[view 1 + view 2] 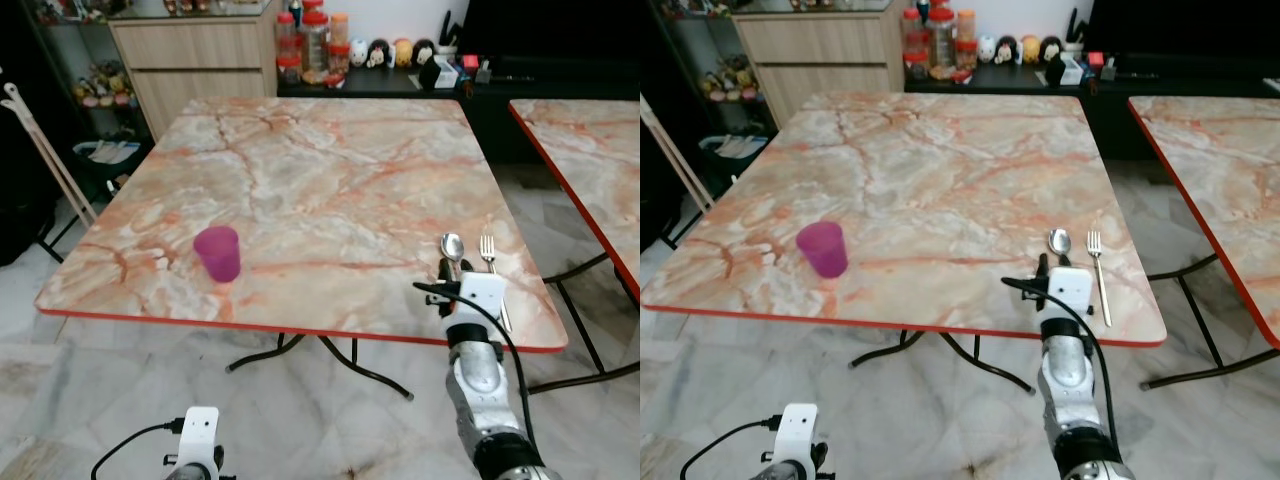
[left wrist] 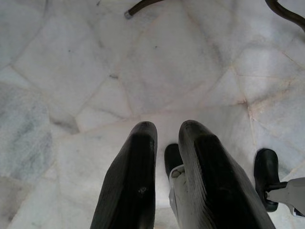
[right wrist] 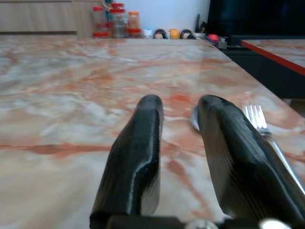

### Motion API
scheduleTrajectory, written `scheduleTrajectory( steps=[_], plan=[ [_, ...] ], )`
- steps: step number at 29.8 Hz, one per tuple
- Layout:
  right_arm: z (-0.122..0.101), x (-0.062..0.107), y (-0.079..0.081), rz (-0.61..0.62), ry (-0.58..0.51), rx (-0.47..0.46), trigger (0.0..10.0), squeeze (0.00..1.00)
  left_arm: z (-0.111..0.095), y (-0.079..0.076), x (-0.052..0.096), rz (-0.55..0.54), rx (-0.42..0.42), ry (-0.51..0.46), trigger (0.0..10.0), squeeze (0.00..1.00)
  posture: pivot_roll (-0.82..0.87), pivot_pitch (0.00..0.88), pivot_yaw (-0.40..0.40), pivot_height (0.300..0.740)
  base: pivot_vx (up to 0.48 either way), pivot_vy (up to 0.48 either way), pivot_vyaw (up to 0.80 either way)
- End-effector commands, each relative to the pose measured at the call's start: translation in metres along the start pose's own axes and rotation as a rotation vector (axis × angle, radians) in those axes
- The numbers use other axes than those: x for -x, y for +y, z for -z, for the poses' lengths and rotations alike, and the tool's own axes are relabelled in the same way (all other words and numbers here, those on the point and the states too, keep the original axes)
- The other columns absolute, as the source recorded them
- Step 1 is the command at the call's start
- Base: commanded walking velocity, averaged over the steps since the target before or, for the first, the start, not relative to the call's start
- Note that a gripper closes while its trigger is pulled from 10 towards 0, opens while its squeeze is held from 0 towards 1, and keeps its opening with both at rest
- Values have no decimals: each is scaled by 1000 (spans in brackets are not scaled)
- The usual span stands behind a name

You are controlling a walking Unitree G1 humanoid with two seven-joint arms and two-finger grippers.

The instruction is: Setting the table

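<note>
From the head cameras, a spoon (image 1: 453, 246) and a fork (image 1: 491, 262) lie side by side near the marble table's (image 1: 330, 170) near right corner, long axes running front to back, bowl and tines pointing away from the robot, with a purple cup (image 1: 218, 253) upright well to their left. The right wrist view shows the right gripper (image 3: 178, 119) low over the tabletop, fingers slightly parted and gripping nothing, the fork (image 3: 259, 124) just beside one finger and the spoon bowl (image 3: 194, 118) peeking between them. The left wrist view shows the left gripper (image 2: 167, 138) hanging over the floor, fingers a little apart and empty.

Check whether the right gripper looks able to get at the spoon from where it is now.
Probably yes. The right gripper sits open over the table's near edge, the spoon just ahead between its fingers, nothing between. The fork lies close alongside.
</note>
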State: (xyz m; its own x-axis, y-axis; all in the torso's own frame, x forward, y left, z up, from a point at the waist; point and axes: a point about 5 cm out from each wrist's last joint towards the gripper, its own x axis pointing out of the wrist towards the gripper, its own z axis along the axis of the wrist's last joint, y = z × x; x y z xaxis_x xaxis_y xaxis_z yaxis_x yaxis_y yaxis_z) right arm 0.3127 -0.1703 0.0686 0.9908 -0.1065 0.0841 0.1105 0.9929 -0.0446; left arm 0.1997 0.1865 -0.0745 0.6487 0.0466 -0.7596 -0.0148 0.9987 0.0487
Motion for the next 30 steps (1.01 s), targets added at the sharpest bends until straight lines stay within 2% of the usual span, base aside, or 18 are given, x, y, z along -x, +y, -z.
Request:
scheduleTrajectory(
  steps=[1, 7, 30],
  plan=[
    [0, -1, -3, 13, 0, -7, 10000, 0, 0, 2, 0, -10, 7, 7, 10000, 0, -62, 0, 20, 740, 0, 0, 0],
    [-1, -2, -1, 7, 2, -15, 10000, 0, 0, 2, 0, -10, 4, 5, 10000, 0, -63, 0, 21, 740, 228, 0, -254],
    [2, 0, 4, -21, 10, -8, 10000, 0, 2, 3, 0, -10, 5, 8, 10000, 0, -56, 0, 18, 740, 278, 0, 0]
  ],
)
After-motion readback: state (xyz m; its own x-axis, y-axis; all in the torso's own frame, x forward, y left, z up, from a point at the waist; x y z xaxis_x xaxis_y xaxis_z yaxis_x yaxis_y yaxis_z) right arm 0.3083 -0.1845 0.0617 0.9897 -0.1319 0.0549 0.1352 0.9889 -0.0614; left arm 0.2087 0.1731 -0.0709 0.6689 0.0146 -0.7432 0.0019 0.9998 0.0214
